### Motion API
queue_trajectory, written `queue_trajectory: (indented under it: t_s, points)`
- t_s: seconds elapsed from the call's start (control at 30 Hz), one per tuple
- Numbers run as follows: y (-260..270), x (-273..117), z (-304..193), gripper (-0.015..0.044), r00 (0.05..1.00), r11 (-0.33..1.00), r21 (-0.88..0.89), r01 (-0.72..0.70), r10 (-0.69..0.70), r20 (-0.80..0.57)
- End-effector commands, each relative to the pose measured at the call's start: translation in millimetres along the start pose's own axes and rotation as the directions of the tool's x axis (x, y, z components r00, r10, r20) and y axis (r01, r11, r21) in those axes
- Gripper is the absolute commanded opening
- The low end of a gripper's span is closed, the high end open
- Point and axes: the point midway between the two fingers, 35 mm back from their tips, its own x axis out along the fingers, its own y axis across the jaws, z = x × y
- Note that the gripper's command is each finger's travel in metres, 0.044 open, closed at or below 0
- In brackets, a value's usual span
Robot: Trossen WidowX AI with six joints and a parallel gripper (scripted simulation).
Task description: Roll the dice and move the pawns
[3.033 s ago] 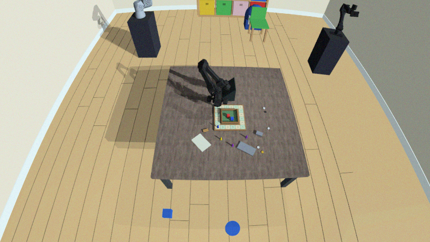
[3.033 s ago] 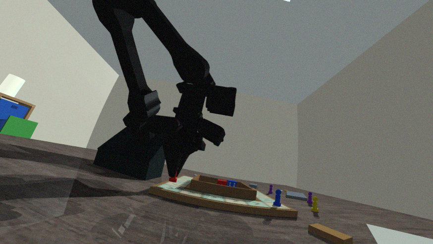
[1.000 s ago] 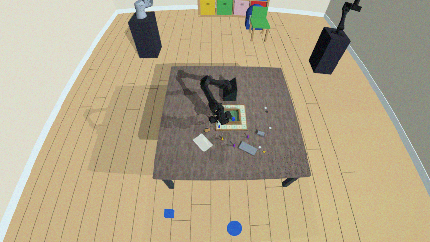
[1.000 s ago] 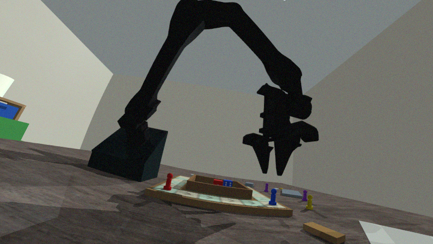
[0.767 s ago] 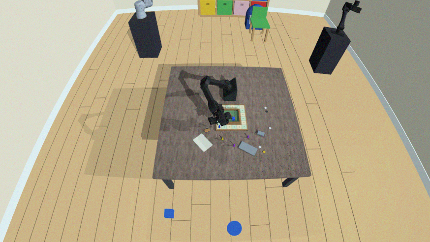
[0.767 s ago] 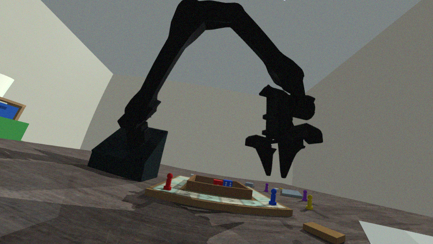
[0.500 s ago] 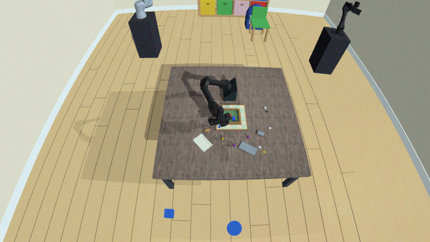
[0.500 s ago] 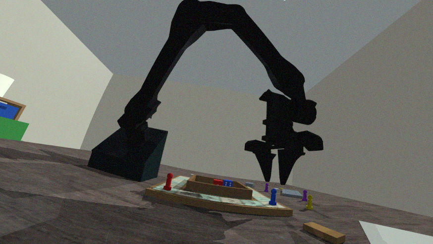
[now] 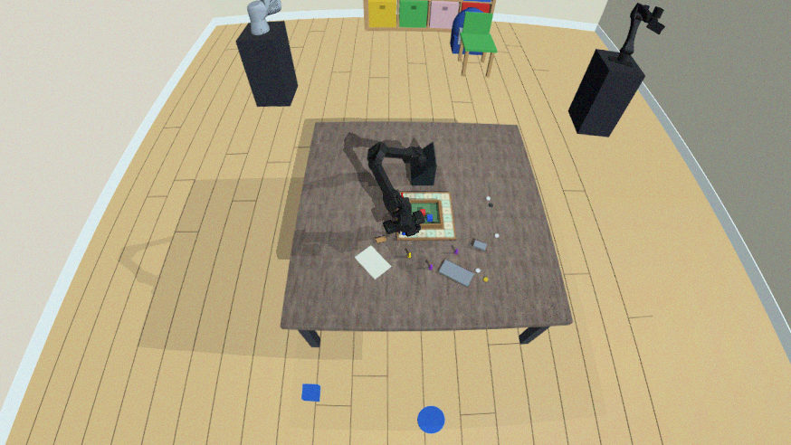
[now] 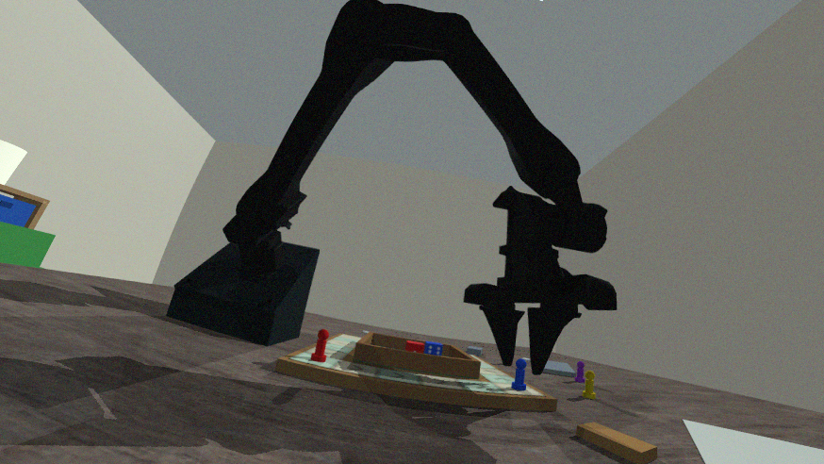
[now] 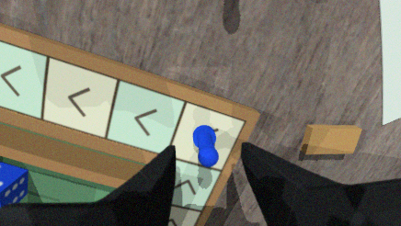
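My gripper (image 10: pixel 522 369) (image 11: pixel 209 150) is partly open and empty, fingertips above and on either side of the blue pawn (image 10: pixel 519 375) (image 11: pixel 204 137). That pawn stands upright on the cream corner square of the board (image 10: pixel 415 393) (image 11: pixel 148 79). The red pawn (image 10: pixel 321 347) stands upright at another corner, far from the gripper. The red die (image 9: pixel 422 212) (image 10: pixel 414 346) and blue die (image 9: pixel 429 217) (image 10: pixel 433 348) (image 11: pixel 11 184) lie inside the walled tray (image 10: pixel 415 364); the red die is outside the wrist view. The arm hides part of the board in the top view.
A wooden block (image 9: pixel 380 240) (image 10: pixel 617 442) (image 11: pixel 332 139) and a white sheet (image 9: pixel 373 262) (image 10: pixel 755 443) lie off the blue pawn's corner. A yellow pawn (image 9: pixel 408 254) (image 10: pixel 589 385), purple pawns (image 9: pixel 430 267) (image 9: pixel 456 250), grey blocks (image 9: pixel 456 272) (image 9: pixel 480 244) and small balls lie beyond the board.
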Motion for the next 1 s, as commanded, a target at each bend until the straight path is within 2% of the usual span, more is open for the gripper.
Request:
queue_trajectory:
  t_s: [0.0,0.17,0.37,0.57,0.7,0.97]
  points:
    - [1.4,7.4,-0.2,0.0200,1.000,1.000,-0.008,0.002,-0.002,-0.002]
    - [1.3,13.0,-0.5,0.0200,1.000,1.000,-0.008,0.003,-0.003,-0.002]
    - [1.3,13.0,-0.5,0.0043,1.000,1.000,-0.008,0.003,-0.003,-0.002]
    - [1.3,13.0,-0.5,0.0003,1.000,1.000,-0.008,0.003,-0.003,-0.002]
    - [1.3,12.0,-0.3,0.0000,1.000,1.000,-0.008,0.002,-0.002,-0.002]
    - [2.1,-33.4,6.5,0.0000,1.000,1.000,-0.008,-0.005,0.005,0.001]
